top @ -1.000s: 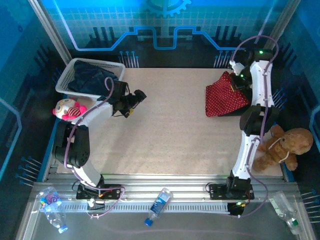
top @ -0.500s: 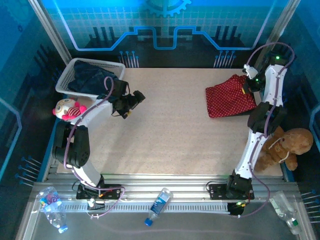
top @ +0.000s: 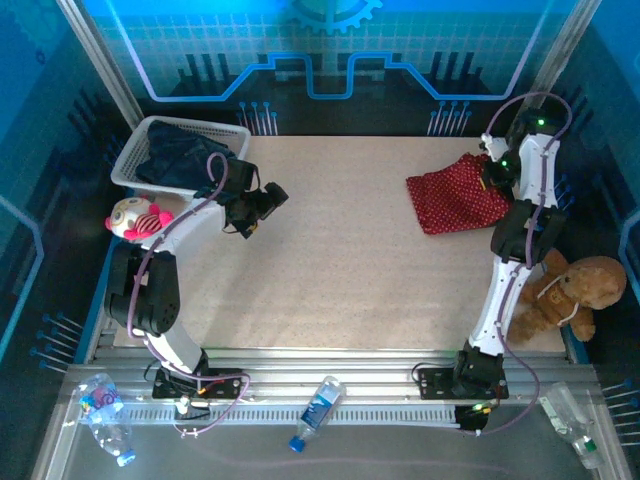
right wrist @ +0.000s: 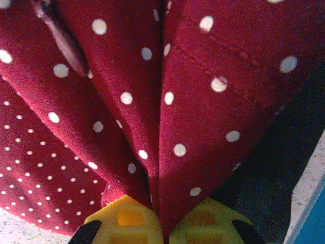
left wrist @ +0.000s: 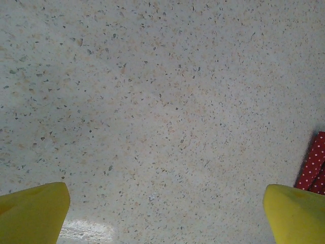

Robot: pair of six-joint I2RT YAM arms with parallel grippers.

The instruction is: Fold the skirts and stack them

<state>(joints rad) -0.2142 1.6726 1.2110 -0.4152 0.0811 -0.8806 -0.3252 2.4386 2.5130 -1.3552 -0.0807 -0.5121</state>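
The right gripper [right wrist: 160, 219] is pinched tight on a gathered edge of the red dotted skirt [top: 452, 196] at the right of the top view. It holds that corner off the counter [top: 340, 260], probably to fold it over. The left gripper [top: 262, 198] hangs wide and empty over bare counter at centre-left. Dark skirts [top: 185, 155] lie bunched in the white basket [top: 128, 160] at upper left, presumably next in line.

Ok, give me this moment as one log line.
right gripper: shut on red skirt | left gripper: open above table | dark skirts: in basket
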